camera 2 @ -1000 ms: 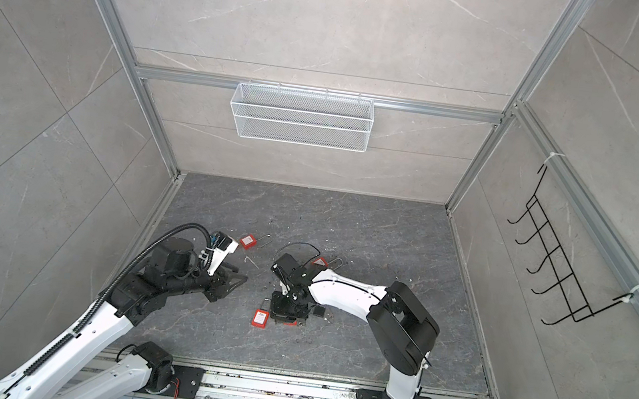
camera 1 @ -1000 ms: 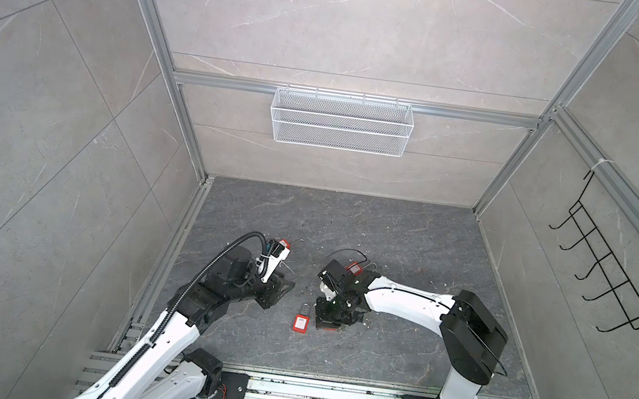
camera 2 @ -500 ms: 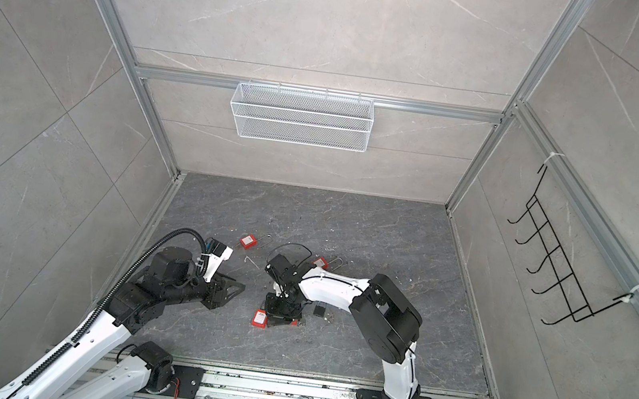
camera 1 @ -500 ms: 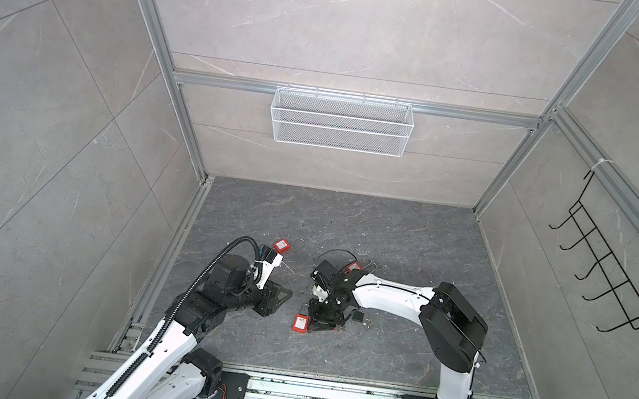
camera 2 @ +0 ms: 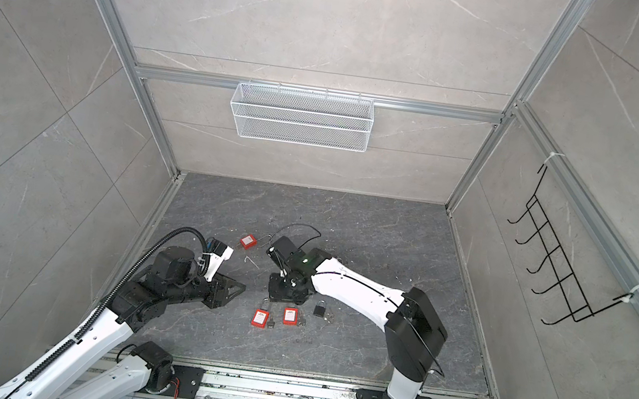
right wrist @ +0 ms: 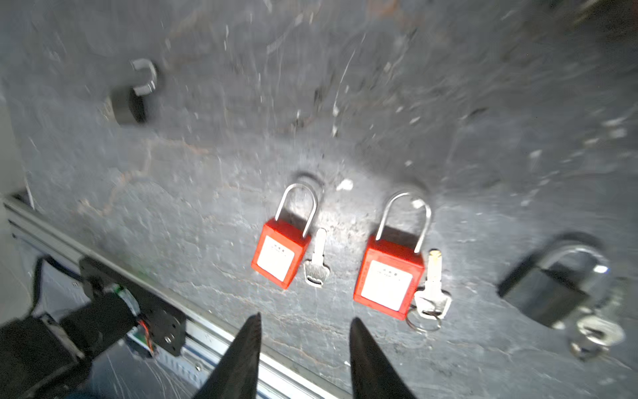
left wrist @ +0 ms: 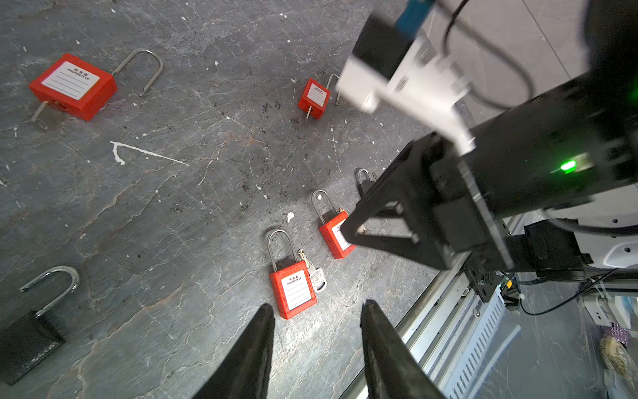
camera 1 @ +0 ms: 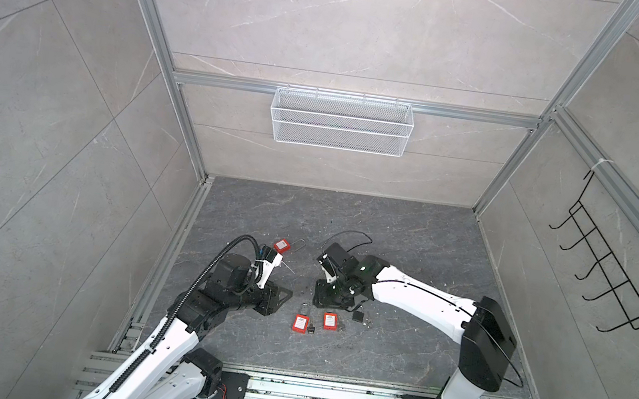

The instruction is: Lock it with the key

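Observation:
Two small red padlocks [camera 1: 299,323] [camera 1: 330,321] lie side by side on the dark floor near the front, each with a silver key [right wrist: 316,266] [right wrist: 431,290] flat beside its body. My right gripper [camera 1: 323,297] [right wrist: 305,318] hovers just behind them, open and empty. In the left wrist view it covers part of the farther red padlock [left wrist: 336,238]. My left gripper [camera 1: 280,294] [left wrist: 317,305] sits to their left, open and empty, fingertips well above the floor.
A black padlock [camera 1: 358,314] [right wrist: 549,290] with a key at its base lies right of the red pair. A larger red padlock [camera 1: 281,245] [left wrist: 74,84] lies farther back. An open black padlock [left wrist: 27,338] lies near my left gripper. The metal rail [camera 1: 325,394] borders the front.
My right gripper has gone from shut to open and pulled back off the floor, uncovering the second red padlock. The left arm has barely shifted.

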You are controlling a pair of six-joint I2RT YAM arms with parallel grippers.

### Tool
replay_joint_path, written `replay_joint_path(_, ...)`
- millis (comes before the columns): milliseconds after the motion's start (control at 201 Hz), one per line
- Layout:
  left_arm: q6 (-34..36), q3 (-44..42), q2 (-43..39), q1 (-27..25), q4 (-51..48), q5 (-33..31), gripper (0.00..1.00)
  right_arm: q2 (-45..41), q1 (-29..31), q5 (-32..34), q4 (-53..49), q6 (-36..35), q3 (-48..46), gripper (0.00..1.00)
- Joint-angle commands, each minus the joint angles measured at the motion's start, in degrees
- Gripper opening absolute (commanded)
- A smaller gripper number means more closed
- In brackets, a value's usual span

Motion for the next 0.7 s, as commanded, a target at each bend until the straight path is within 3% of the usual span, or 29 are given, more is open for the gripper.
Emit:
replay_joint_path(0,1.05,1.47,1.14,-0.05,2.72,-0.63,0.44,-1.17,-2.91,13.96,-5.11,1.52,1.43,0.65)
replay_joint_path(105,3.4,2.0,2.17,-0.19,4.01,-2.53,0.44,-0.96,-6.67,15.27,-2.28,5.75,0.63,0.77)
replay_joint_path(433,8.12,1.92,8.5,-0.38,9.71,-3.09,0.44,7.87,-15.97,11.72,2.71,15.66,3.14,0.78)
replay_joint_path(697,10.37,0.67,11.62,-0.44,10.5,-2.03,0.42,14.82,-17.16,11.06,3.25,16.89,7.57,0.83)
